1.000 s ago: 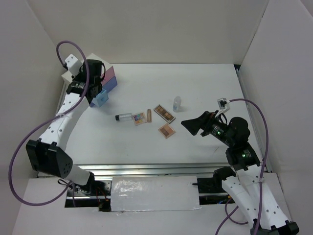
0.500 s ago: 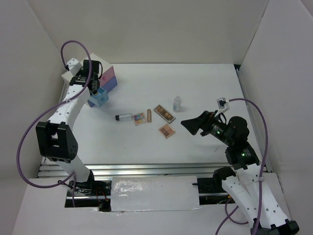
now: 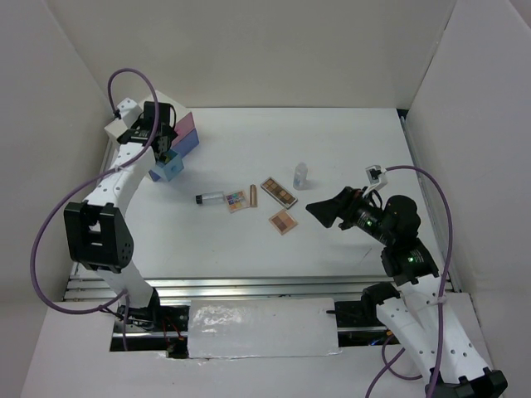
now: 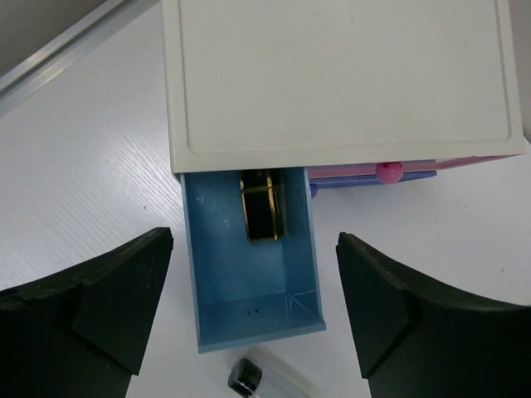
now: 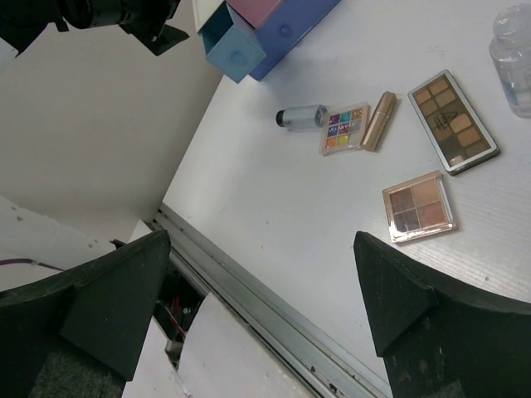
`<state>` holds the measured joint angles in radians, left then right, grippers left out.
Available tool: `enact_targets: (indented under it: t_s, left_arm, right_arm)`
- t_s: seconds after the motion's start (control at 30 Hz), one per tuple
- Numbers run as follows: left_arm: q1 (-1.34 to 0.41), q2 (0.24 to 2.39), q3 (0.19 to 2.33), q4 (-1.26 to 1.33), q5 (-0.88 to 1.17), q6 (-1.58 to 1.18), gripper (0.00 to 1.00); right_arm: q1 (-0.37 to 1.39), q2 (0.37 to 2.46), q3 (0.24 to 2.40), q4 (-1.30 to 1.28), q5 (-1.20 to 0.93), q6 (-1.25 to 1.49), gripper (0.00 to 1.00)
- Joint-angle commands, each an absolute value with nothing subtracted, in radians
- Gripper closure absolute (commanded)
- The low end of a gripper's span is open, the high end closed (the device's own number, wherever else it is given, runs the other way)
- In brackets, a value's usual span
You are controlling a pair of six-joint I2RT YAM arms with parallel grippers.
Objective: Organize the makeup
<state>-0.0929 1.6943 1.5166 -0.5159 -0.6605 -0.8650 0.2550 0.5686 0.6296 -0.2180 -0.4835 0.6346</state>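
Partly under the white box [image 4: 340, 75], black-gold compact [image 4: 261, 211] in blue drawer [image 4: 249, 307].

Both spread wide: left fingers [image 4: 87, 303], right fingers [image 5: 104, 298].

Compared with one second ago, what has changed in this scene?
The left arm's elbow moved toward the white box; the left gripper shifted slightly over the open blue drawer, open and empty. The right gripper barely moved. The palettes, lipstick, tube and bottle stayed.
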Motion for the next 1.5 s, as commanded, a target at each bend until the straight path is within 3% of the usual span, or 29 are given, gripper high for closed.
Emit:
enact_targets:
  t_s: [0.0,0.13,0.23,0.57,0.83,1.47]
  left_arm:
    - [-0.091,1.649,1.517,-0.495,-0.669,-0.858,0.06]
    - [-0.141,1.574,1.47,-0.399,-0.601,-0.77,0.06]
    - [-0.295,1.552,1.462,-0.393,-0.585,-0.715,0.05]
    - [-0.655,1.762,1.488,-0.386,-0.492,-0.704,0.06]
    - [-0.681,1.991,1.591,-0.411,-0.506,-0.724,0.12]
    - [-0.681,2.128,1.595,-0.377,-0.486,-0.726,0.32]
  right_arm:
    - [0.256,0.575,0.637,-0.156,-0.491,0.63,0.0]
    - [0.256,0.583,0.64,-0.155,-0.479,0.627,0.0]
    - [0.256,0.583,0.653,-0.167,-0.463,0.624,0.0]
    - [0.253,0.499,0.794,-0.353,-0.308,0.577,0.0]
    - [0.253,0.465,0.798,-0.391,-0.308,0.555,0.0]
    - [0.253,0.482,0.746,-0.331,-0.348,0.572,0.0]
